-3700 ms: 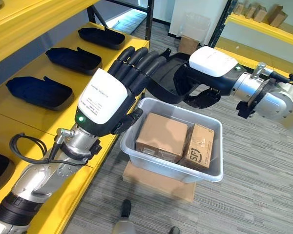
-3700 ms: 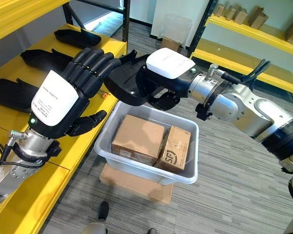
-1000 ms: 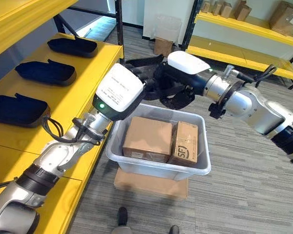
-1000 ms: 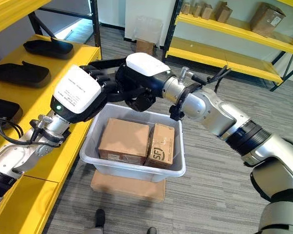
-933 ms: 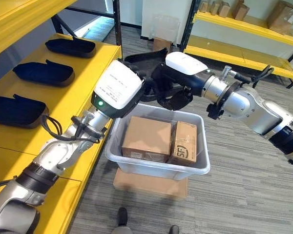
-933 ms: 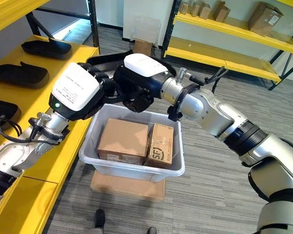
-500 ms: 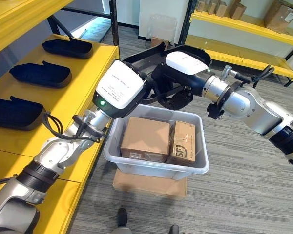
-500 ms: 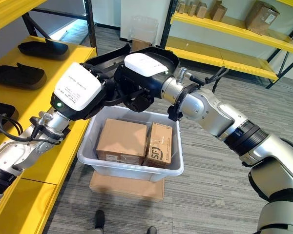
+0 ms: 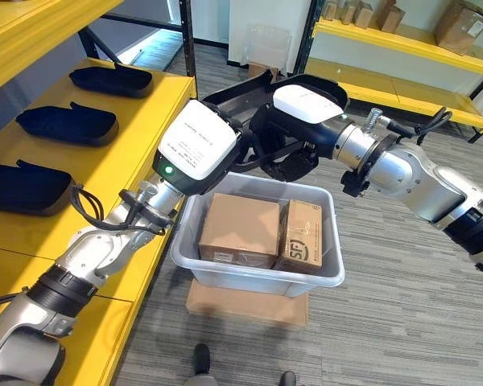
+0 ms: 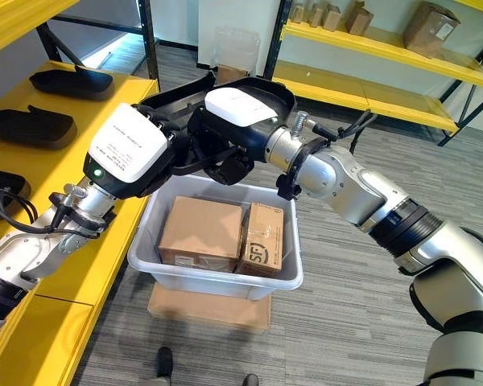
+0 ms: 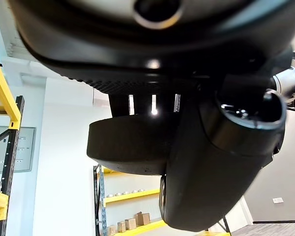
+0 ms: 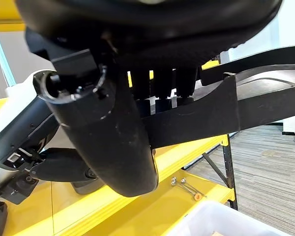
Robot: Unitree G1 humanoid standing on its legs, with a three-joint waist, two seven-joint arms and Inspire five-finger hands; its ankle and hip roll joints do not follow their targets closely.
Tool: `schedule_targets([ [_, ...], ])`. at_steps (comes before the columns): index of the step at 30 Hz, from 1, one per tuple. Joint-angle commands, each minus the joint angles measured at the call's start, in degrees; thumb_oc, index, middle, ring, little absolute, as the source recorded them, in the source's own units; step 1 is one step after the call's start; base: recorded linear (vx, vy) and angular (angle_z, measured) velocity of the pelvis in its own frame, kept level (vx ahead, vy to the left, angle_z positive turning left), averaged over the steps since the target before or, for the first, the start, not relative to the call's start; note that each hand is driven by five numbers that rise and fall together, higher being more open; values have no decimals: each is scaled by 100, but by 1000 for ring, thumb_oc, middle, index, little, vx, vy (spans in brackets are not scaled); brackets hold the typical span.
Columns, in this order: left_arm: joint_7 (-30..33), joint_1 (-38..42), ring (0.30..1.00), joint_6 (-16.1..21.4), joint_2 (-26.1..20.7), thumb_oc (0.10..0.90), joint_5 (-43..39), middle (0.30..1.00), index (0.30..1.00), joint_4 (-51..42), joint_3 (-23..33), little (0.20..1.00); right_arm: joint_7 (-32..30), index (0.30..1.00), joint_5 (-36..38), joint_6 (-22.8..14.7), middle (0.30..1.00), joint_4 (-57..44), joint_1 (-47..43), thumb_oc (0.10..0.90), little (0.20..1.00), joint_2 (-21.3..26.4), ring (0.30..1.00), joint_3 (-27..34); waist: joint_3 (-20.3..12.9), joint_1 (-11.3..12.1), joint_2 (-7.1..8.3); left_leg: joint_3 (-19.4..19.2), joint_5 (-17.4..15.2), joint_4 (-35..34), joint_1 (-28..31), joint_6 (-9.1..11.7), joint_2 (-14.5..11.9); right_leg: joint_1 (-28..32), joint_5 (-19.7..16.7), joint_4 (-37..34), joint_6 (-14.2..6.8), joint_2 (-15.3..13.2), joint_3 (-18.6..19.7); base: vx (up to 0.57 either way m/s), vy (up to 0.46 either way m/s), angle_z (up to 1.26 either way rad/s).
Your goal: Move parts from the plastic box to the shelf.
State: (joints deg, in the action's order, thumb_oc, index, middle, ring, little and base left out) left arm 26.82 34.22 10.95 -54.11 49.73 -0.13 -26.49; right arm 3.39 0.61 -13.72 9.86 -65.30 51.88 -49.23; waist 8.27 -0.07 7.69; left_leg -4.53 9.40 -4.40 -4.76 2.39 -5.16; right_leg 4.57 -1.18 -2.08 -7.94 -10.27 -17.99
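The black part [image 9: 249, 92] looks light, stiff and shell-like; left hand [image 9: 200, 149] and right hand [image 9: 299, 121] curl round its rim above the plastic box [image 9: 258, 277].

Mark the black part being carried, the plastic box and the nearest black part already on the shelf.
Carried black part [image 9: 243, 93], left eye view, its raised rim.
Plastic box [image 9: 258, 277], left eye view, front wall.
Shelved black part [image 9: 24, 185], left eye view, its middle.

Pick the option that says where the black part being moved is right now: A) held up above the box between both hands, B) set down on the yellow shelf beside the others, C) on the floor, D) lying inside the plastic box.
A: the black part is up above the plastic box, with the left hand and right hand on it.
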Motion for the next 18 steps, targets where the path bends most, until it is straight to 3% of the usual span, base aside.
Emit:
schedule_targets([
  [1,70,88,300,-2,34,400,6,300,300,341,-130,300,-789,1000,597,-590,1000,-29,-925,900,1000,-631,1000,752,-867,-26,93,-166,-1154,-60,947,176,-332,-117,182,458,-278,-252,575,0,0,0],
  [18,-40,-216,300,27,86,400,-140,300,300,363,120,300,-719,1000,931,-528,1000,-178,-719,900,1000,-723,1000,1105,-906,-60,65,-208,-1166,-60,987,159,-328,-113,194,452,-268,-239,628,0,0,0],
])
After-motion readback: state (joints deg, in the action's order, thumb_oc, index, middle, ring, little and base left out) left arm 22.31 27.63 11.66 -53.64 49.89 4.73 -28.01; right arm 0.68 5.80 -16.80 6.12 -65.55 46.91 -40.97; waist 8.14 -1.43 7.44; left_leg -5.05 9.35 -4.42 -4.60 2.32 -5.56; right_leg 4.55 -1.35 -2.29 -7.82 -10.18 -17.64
